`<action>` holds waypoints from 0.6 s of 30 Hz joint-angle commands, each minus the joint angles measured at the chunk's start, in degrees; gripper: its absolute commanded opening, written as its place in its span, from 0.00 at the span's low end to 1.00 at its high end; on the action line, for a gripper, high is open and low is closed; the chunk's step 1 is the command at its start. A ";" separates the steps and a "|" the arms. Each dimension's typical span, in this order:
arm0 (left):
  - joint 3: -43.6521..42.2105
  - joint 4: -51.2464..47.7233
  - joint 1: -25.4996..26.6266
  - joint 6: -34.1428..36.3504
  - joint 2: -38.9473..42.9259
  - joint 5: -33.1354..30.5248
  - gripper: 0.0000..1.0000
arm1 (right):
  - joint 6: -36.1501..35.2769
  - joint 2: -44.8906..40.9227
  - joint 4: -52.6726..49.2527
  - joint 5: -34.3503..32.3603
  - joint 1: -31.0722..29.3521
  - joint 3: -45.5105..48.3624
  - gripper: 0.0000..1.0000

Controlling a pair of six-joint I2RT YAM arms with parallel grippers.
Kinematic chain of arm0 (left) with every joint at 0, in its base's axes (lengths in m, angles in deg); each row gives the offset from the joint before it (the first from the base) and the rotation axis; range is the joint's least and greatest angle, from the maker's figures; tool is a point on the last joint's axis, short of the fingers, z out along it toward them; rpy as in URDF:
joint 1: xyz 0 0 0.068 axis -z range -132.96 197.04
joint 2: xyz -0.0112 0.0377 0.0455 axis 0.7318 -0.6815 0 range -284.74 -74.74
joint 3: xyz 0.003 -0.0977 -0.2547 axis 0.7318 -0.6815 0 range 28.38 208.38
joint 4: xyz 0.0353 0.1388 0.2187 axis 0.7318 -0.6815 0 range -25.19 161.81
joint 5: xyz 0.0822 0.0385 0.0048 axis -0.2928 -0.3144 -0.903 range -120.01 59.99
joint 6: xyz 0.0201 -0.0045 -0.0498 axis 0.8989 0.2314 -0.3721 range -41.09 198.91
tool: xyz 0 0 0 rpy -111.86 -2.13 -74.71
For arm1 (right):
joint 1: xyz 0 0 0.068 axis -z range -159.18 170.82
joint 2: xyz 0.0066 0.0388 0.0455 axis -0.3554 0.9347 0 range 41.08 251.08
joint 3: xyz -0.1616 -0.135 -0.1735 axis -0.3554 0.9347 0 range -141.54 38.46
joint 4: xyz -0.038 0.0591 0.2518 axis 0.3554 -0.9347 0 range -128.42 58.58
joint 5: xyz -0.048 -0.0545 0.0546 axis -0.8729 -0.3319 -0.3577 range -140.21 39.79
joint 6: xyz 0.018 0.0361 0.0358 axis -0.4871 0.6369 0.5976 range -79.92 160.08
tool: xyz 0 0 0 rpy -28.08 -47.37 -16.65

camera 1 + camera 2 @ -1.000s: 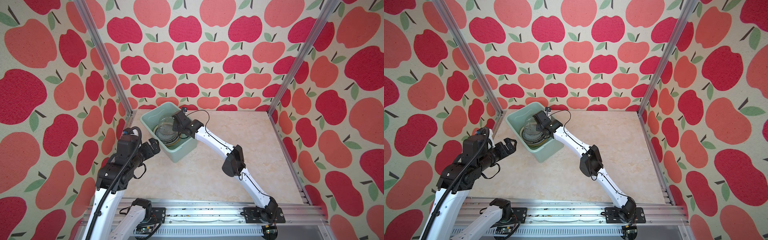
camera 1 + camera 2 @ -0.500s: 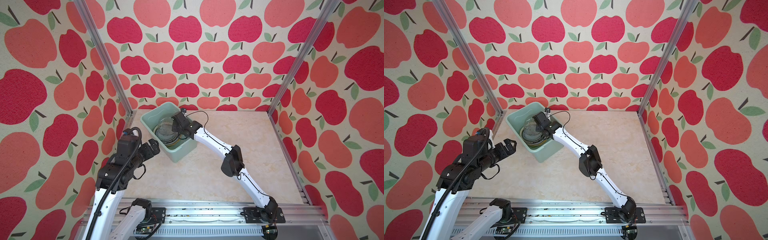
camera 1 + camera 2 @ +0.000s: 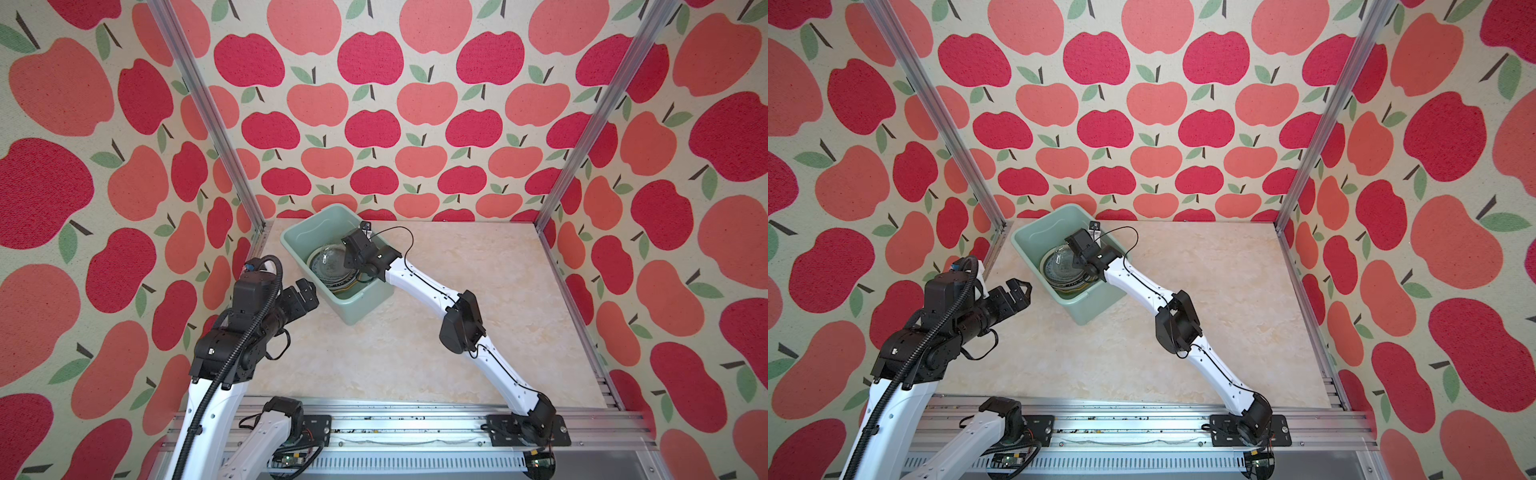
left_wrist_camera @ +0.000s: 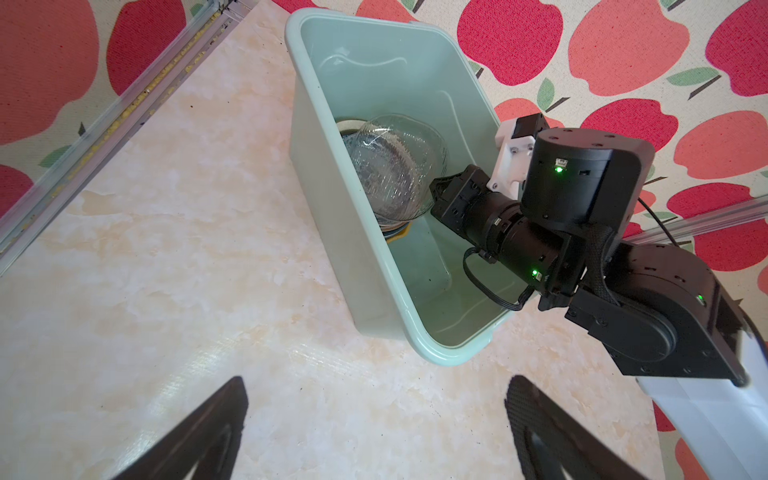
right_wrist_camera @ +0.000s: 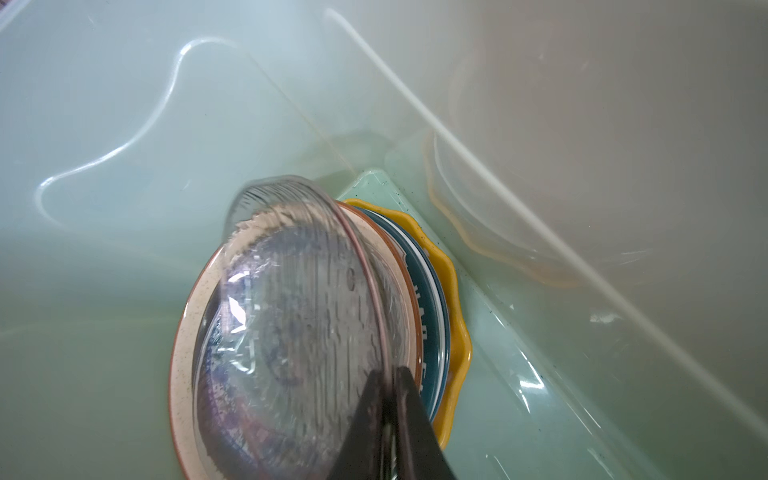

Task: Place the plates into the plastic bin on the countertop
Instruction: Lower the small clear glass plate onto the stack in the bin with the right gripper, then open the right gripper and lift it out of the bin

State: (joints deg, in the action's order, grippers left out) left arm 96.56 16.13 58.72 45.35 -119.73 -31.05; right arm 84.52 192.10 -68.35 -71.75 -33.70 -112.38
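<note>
Several plates (image 5: 432, 324) sit stacked in the plastic bin (image 3: 357, 309); right jaws pinch the rim of the clear glass plate (image 5: 291, 332): settle it level, then release gently. Left jaws gape.

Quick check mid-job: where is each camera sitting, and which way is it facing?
Top views: high above the base rail, looking down at the countertop and plastic bin; left arm and right arm in view.
Left wrist: beside the bin, facing it; shows the open left end effector and the right arm reaching in.
Right wrist: inside the bin, facing the stacked plates; shows the right end effector pinching the glass plate.
Shared: both wrist views show that glass plate.
</note>
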 commanded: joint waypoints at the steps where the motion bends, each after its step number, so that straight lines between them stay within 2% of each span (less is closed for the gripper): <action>1: 1.08 -1.46 -0.42 1.22 0.71 -1.08 0.99 | -1.12 0.66 0.36 0.38 0.12 -1.77 0.14; 7: 1.90 -1.83 -0.61 1.57 0.80 -1.41 0.99 | -1.19 0.13 0.67 0.62 0.12 -1.71 0.16; 11: 2.77 -2.28 -0.61 1.61 0.96 -1.85 0.99 | -1.77 -1.11 0.91 0.80 -0.05 -1.74 0.22; 15: 4.68 -3.02 -0.61 2.33 0.87 -2.60 0.99 | -5.86 -4.08 1.98 2.25 -0.31 -1.65 0.37; 18: 6.52 -2.68 -0.70 3.77 1.29 -3.10 0.99 | -11.48 -7.80 2.80 4.89 -0.41 -1.38 0.55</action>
State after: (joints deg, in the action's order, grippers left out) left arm 100.43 14.27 58.39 46.92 -119.28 -32.53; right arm 79.30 190.81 -68.04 -69.33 -33.73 -112.40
